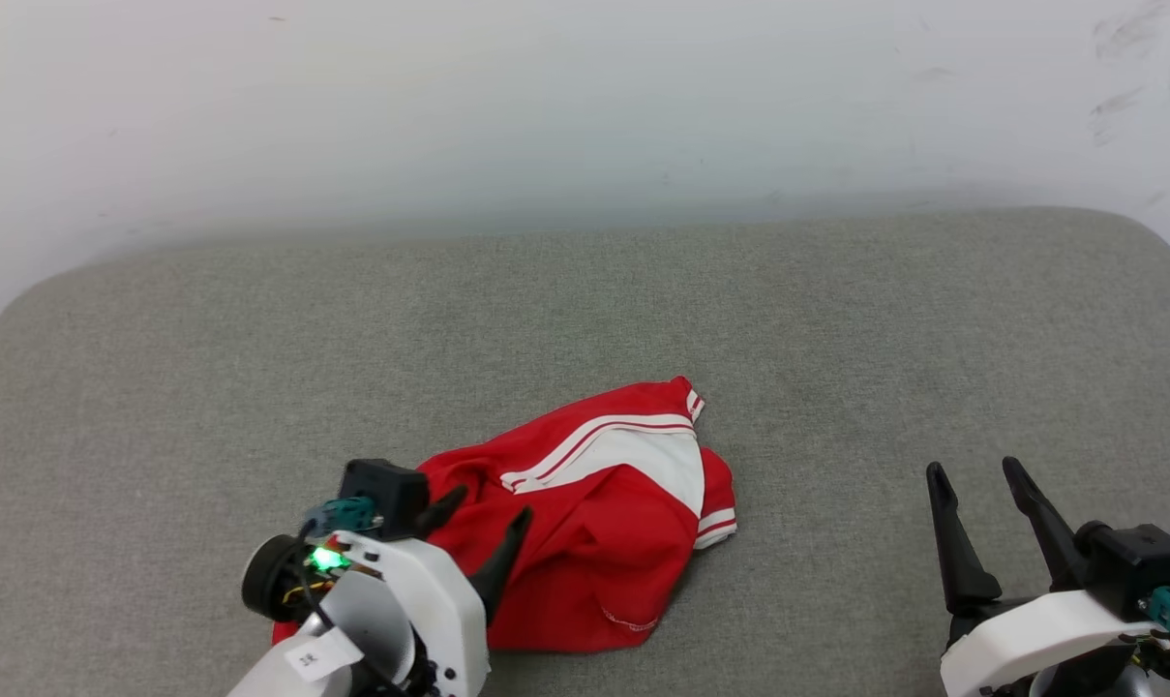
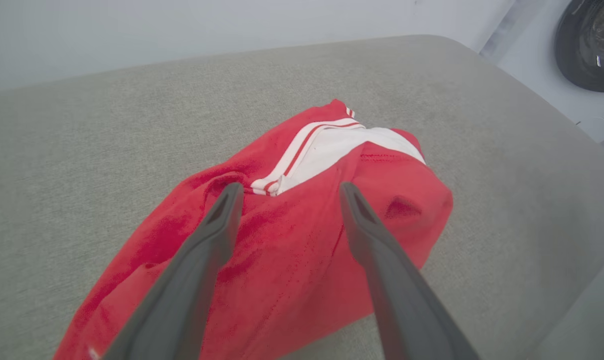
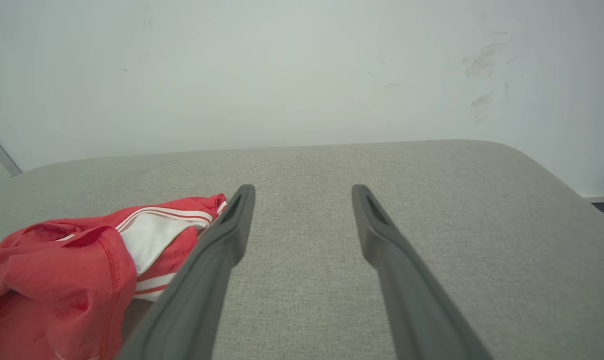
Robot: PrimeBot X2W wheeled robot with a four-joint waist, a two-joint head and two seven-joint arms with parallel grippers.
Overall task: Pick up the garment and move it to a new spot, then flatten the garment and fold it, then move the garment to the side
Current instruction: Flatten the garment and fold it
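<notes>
The crumpled red jersey garment (image 1: 604,528), with a white sleeve panel and white-striped seams showing on top, lies in a loose heap on the grey fabric-covered table (image 1: 836,319). In the head view it is in the near half, a little left of the middle. The left tool (image 1: 492,503), two long dark fingers on a white wrist housing, stands over the heap's left part with its fingers spread apart and nothing pinched between them. Both fingertips overlap red cloth in the head view and point toward the white panel; whether they touch the cloth cannot be told. In the left wrist view the left tool (image 2: 290,185) frames the garment (image 2: 282,250), with cloth showing under and between the two fingers. The striped seam's end sits just beside the fingertip on that view's left, and the white panel lies just beyond the tips (the red cloth runs off the bottom-left edge of that view).

The right tool (image 1: 974,468) sits well apart from the garment at the table's near right, over bare grey fabric, its fingers likewise spread wide and holding nothing. In the right wrist view the right tool (image 3: 302,187) points at the pale wall (image 3: 302,75) behind the table. There the garment (image 3: 57,280) lies off to the left of its left finger, with the striped sleeve edge near that finger's tip.

A dark round object (image 2: 589,45) shows beyond the table's far right corner in the left wrist view
</notes>
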